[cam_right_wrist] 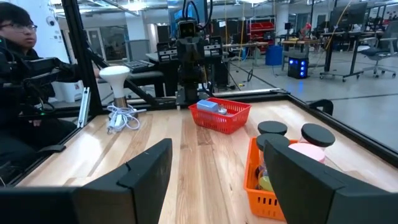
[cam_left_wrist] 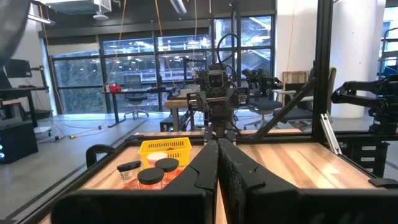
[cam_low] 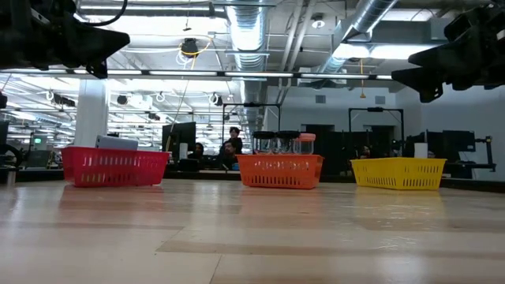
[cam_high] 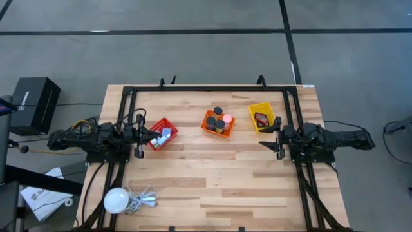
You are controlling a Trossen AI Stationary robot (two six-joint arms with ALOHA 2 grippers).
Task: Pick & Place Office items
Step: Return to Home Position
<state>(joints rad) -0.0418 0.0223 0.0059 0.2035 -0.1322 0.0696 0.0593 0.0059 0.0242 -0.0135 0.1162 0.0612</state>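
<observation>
Left gripper (cam_left_wrist: 217,149) hangs over the table by its left edge, fingers pressed together. The right gripper (cam_right_wrist: 216,149), by the right edge, has its fingers spread wide. Near the front-left corner lies a white globe (cam_high: 116,200) with coiled cord. Farther back stand three baskets. The red basket (cam_high: 154,145) toward the left edge holds blue blocks (cam_high: 165,134). The orange basket (cam_high: 205,122) mid-table holds black cylinders (cam_high: 218,111) and a pink cylinder (cam_high: 227,119). The yellow basket (cam_high: 254,111) toward the right edge holds small black and red pieces (cam_high: 261,118). Lettering on the black box (cam_high: 29,103) on the floor is too small to read.

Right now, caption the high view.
Office items in red basket, orange basket and yellow basket; left claw and right claw flanking them.
</observation>
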